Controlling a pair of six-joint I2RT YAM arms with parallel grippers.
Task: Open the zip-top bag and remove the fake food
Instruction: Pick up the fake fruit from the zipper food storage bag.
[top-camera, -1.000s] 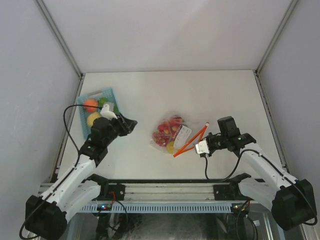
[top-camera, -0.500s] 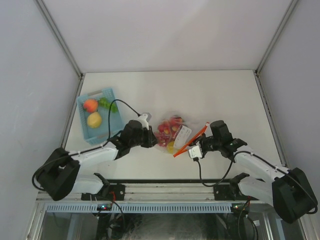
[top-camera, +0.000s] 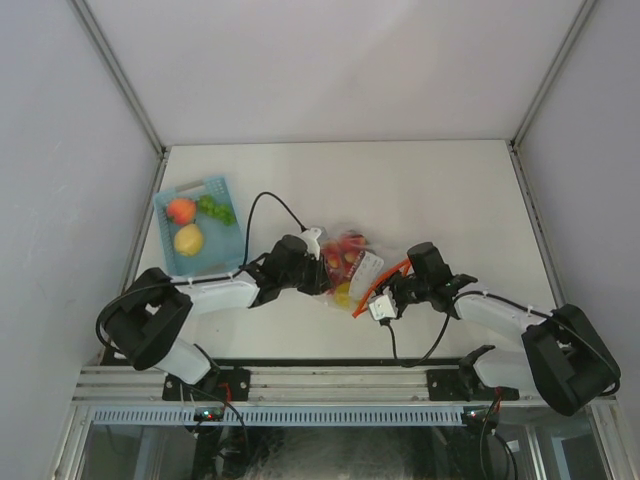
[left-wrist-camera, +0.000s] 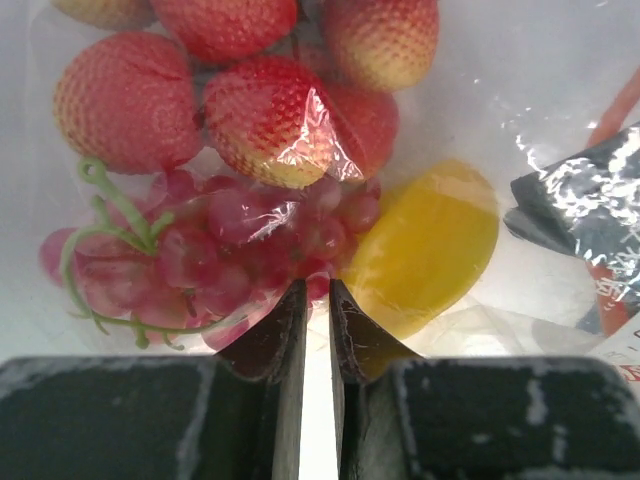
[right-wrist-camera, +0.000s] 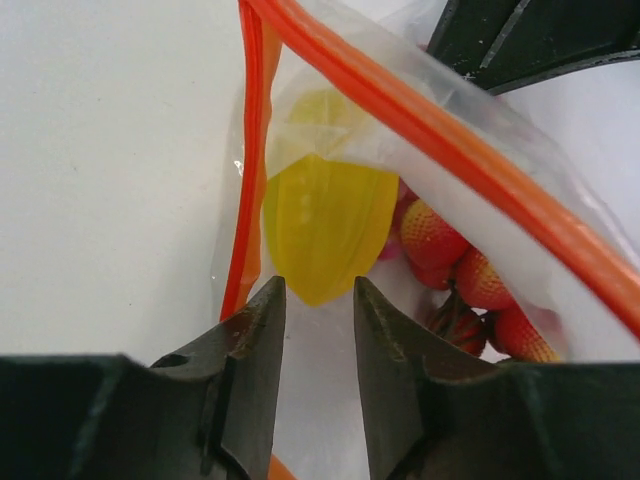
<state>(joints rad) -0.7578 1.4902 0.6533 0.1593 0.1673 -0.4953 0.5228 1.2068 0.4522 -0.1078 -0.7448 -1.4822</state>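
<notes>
Zip-top bag (top-camera: 347, 262): clear, crinkly, orange-edged

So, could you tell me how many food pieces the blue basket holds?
3 in the basket: a red-orange piece far left, a green piece right of it, a yellow piece nearer the arms. Others may be hidden.

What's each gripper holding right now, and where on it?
Right gripper: open at the zip-top bag's mouth, holding nothing. Left gripper: nearly shut against the bag's closed end by the grapes; whether film is pinched can't be told.
</notes>
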